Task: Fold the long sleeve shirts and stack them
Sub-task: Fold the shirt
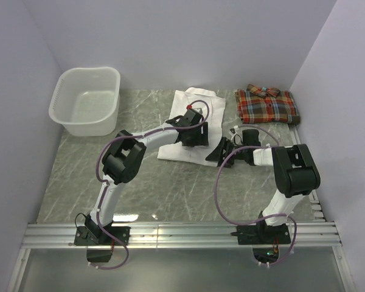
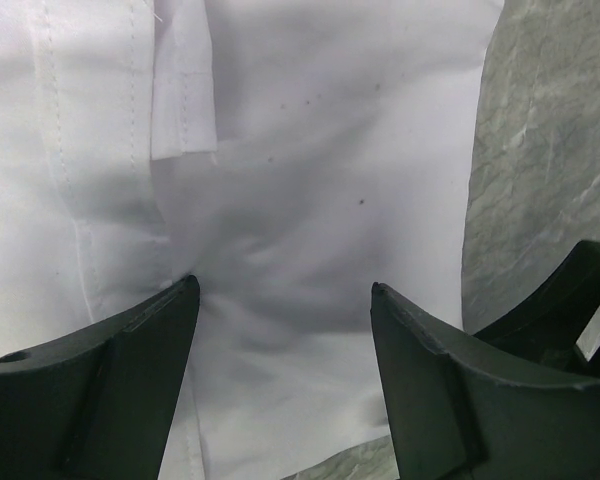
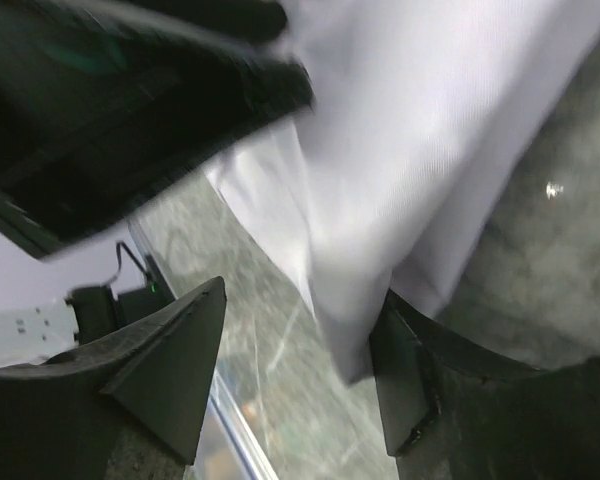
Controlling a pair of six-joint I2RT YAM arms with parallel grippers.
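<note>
Left gripper (image 2: 282, 288) fingers are filling the bottom of the left wrist view, spread wide and hovering just above the white shirt (image 1: 202, 103), which is lying partly folded at mid-table with nothing being pinched. Right gripper (image 1: 218, 152) is sitting at that shirt's near right corner, jaws apart with the cloth's edge hanging between them (not pressed on it, as far as the blurred view shows). By my reading the plaid shirt (image 1: 267, 104) is already lying folded at the far right corner, so finishing the white shirt and stacking the two are looking like the work left.
</note>
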